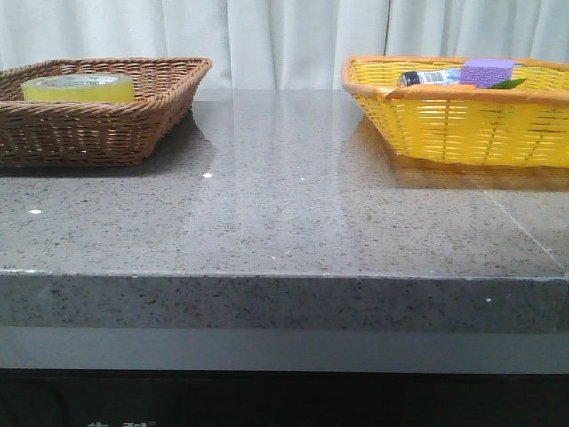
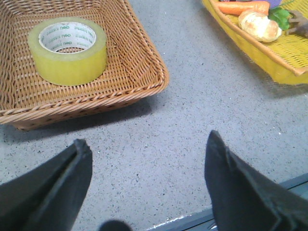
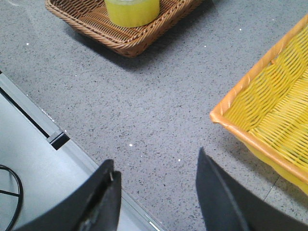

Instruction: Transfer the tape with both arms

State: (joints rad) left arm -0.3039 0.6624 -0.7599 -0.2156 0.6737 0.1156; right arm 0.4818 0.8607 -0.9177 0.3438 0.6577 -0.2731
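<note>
The tape (image 1: 78, 87) is a pale yellow-green roll lying flat in the brown wicker basket (image 1: 116, 124) at the table's back left. In the left wrist view the tape (image 2: 67, 50) shows its white face with green print. It also shows in the right wrist view (image 3: 132, 11). My left gripper (image 2: 147, 144) is open and empty, over the bare table near its front edge, apart from the brown basket (image 2: 139, 77). My right gripper (image 3: 156, 161) is open and empty over the table's front edge, beside the yellow basket (image 3: 269, 110). Neither arm shows in the front view.
A yellow wicker basket (image 1: 462, 124) stands at the back right with a purple block (image 1: 486, 72) and a can (image 1: 427, 77). The left wrist view shows a carrot (image 2: 243, 7) and a potato-like piece (image 2: 260, 26) in it. The table (image 1: 284, 205) is grey speckled stone.
</note>
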